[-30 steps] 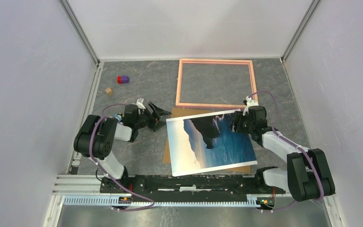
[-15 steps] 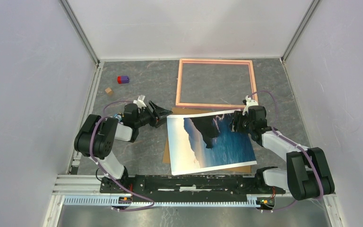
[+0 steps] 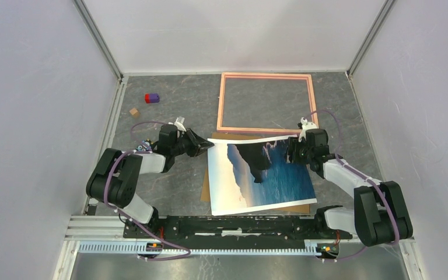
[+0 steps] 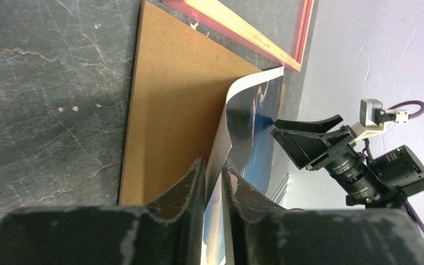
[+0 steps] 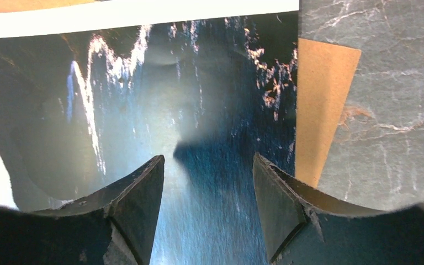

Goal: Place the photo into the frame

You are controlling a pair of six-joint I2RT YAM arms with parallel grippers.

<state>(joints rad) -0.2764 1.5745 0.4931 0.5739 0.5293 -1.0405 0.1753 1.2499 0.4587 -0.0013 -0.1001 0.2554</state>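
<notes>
The photo [image 3: 262, 175], dark cliffs and blue sea with a white border, lies skewed on a brown backing board [image 3: 205, 189] near the table's front. Its left edge curls up off the board [image 4: 176, 105]. My left gripper [image 3: 204, 146] lies low at that edge, its jaws [image 4: 214, 163] drawn to a narrow slit with the photo's [image 4: 248, 121] white edge pinched between them. At the photo's far right corner, my right gripper [image 3: 291, 150] stands open, its fingers [image 5: 208, 157] spread over the print's [image 5: 199, 83] surface. The salmon-pink frame [image 3: 266, 76] lies flat behind, apart from both.
A red-and-purple block [image 3: 151, 98] and a small brown cube [image 3: 134, 112] sit at the back left. Grey walls close in the table on three sides. The frame's near rail [image 4: 237, 25] runs just beyond the board.
My left gripper has slid right to the photo's left edge and closed from wide open to a narrow slit around it. The edge has lifted. The right gripper has held still.
</notes>
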